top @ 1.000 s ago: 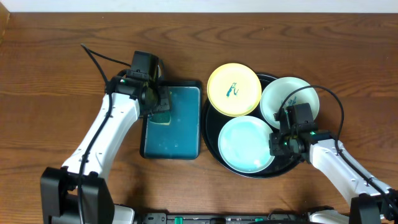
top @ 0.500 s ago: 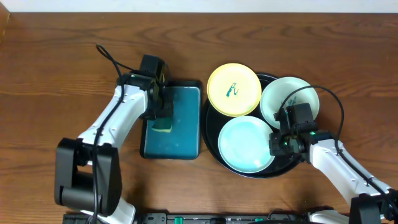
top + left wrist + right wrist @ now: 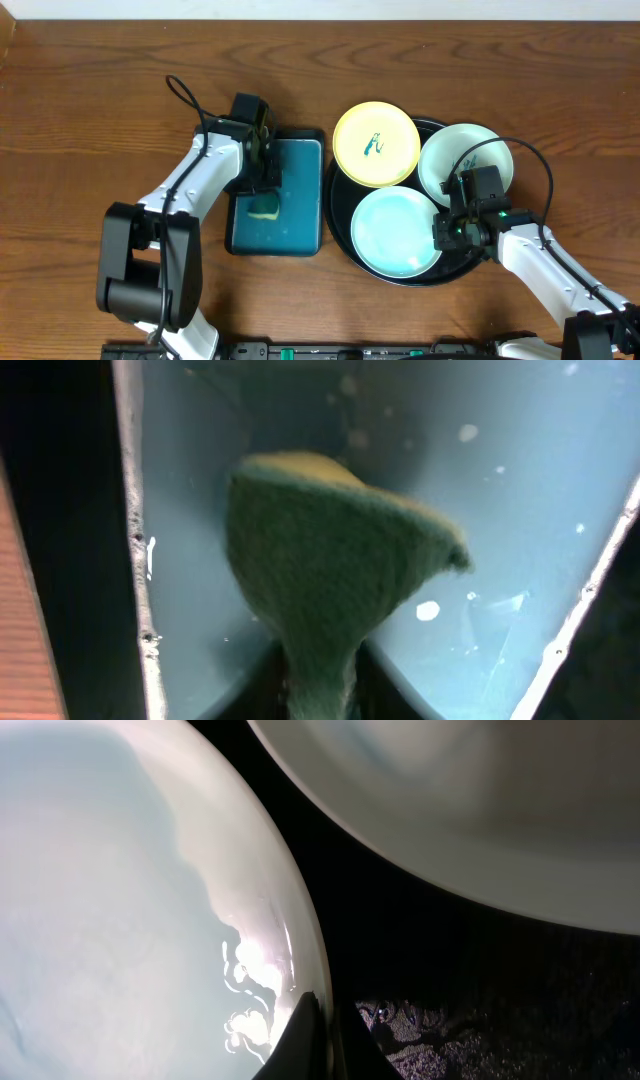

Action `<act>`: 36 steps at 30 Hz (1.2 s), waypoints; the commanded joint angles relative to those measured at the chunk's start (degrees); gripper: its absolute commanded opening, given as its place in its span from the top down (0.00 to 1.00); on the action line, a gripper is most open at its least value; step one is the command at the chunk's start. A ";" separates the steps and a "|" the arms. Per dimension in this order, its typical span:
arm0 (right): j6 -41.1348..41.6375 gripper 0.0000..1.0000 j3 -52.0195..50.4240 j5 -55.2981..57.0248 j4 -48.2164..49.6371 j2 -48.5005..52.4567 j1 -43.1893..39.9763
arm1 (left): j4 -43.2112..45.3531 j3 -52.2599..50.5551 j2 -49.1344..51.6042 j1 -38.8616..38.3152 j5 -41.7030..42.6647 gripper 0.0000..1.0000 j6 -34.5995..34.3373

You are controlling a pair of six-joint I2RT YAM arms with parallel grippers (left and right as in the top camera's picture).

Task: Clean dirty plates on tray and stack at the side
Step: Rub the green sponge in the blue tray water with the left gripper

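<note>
On the right half of the wooden table [image 3: 80, 100] we see the round black tray [image 3: 338, 195] carrying all three plates. The yellow plate [image 3: 376, 145] lies at its upper left, overhanging the rim and marked with a teal scribble. The far mint plate [image 3: 480, 150] sits at the upper right and also shows a small teal mark. The near mint plate [image 3: 395, 232] lies at the front and looks clean and glossy. Our right gripper [image 3: 442, 238] sits at the right edge of that near plate. Its wrist camera shows the jaws closed together right at the plate's rim, though we cannot tell whether the rim is caught between them. Just left of the black tray, touching or nearly touching it, lies the rectangular teal tray [image 3: 295, 215], its floor wet and speckled. Our left gripper [image 3: 264, 188] hangs over the teal tray's left side, its jaws only narrowly apart and pinching one end of a yellow-and-green sponge [image 3: 264, 206]. Seen from the left wrist, the sponge [image 3: 330, 560] fans out wide from that squeezed end, green face toward us, over the teal floor.
</note>
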 commanded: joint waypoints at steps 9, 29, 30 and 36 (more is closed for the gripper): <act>-0.42 0.97 0.00 1.64 -0.31 0.50 0.50 | -0.13 -0.35 0.70 0.13 0.70 0.45 0.37; -0.42 0.99 0.00 1.62 -0.74 0.50 0.50 | 0.79 -0.35 10.64 -3.74 0.07 0.92 -0.37; -0.42 0.99 0.00 1.62 -0.74 0.50 0.50 | 0.76 -0.35 10.99 -3.74 0.04 0.92 -0.94; -0.42 0.99 0.00 1.62 -0.74 0.50 0.50 | 0.39 0.13 8.92 -3.74 0.87 0.92 -1.53</act>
